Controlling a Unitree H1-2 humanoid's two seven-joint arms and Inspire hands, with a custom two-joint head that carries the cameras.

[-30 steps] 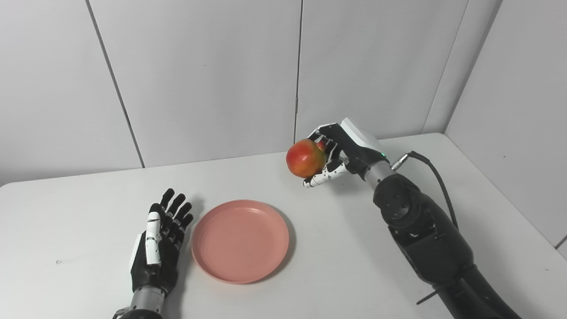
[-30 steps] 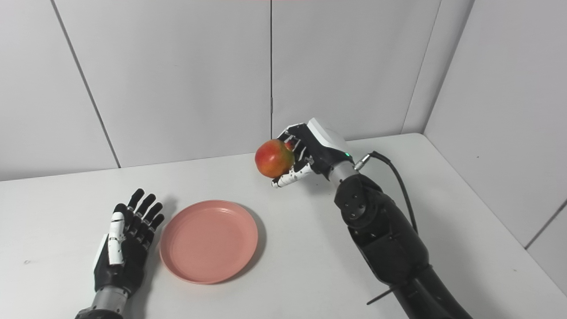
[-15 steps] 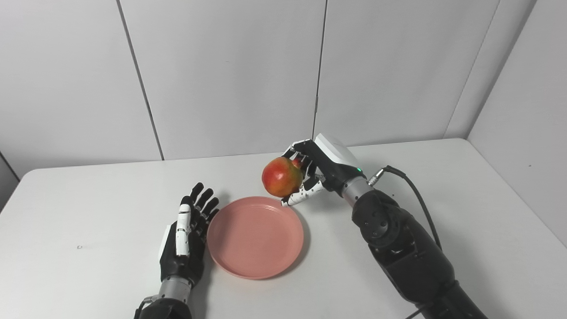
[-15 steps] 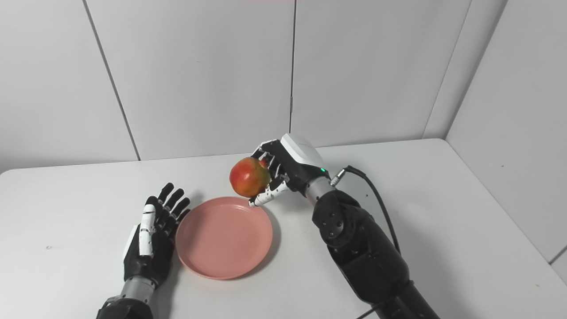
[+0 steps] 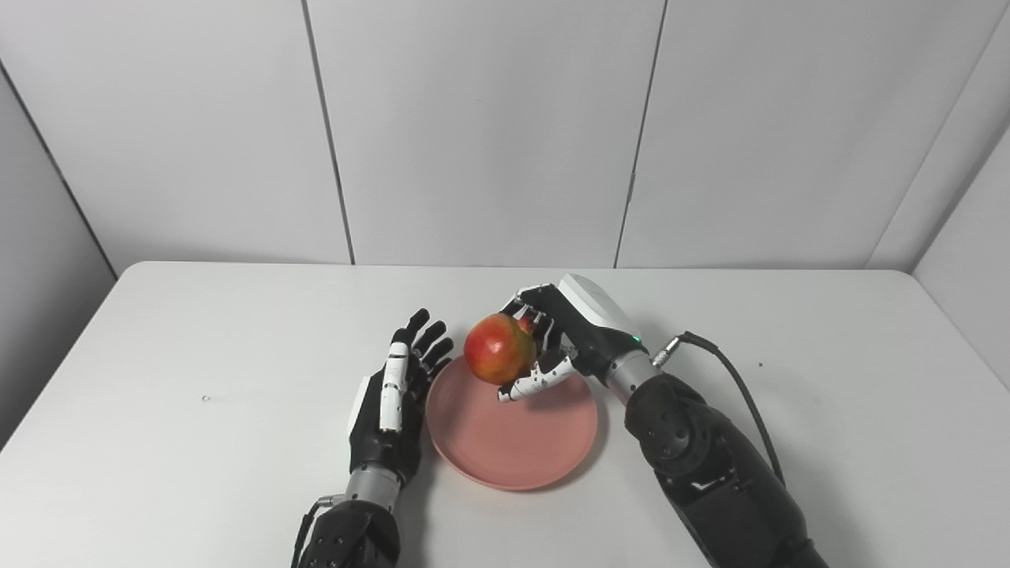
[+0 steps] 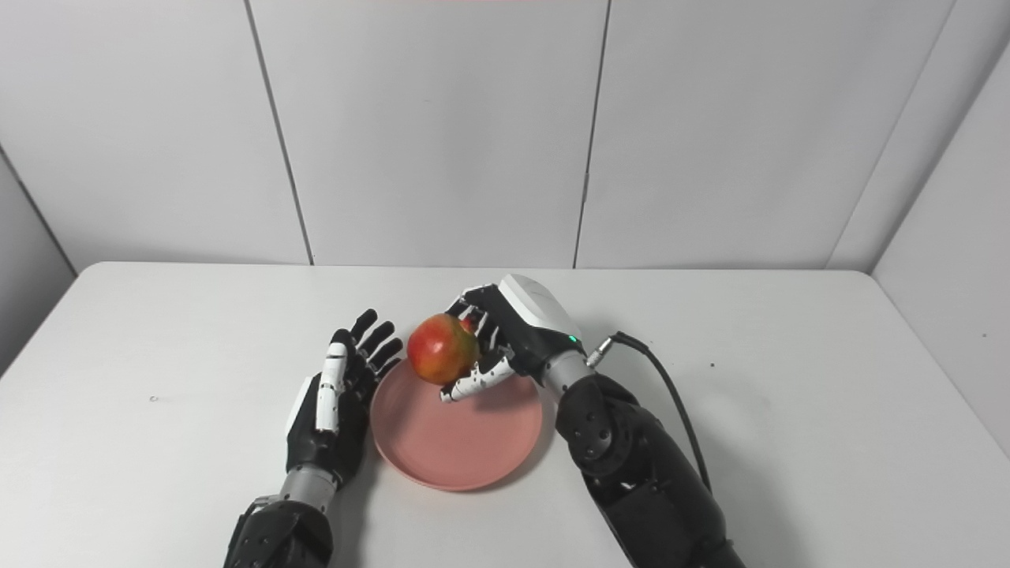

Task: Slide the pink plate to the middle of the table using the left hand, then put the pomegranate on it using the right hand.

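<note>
Pomegranate [image 5: 499,348] hung over the pink plate's [image 5: 513,442] far-left rim mid-desk, gripped by the right hand [image 5: 556,343]; the left hand [image 5: 392,402] lay open beside. Released there, it might roll off.

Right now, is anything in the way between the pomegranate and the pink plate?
Nothing visible. The right hand holds the pomegranate above the far part of the pink plate, whose surface is bare. The left hand rests open at the plate's left rim, outside the drop path.
</note>
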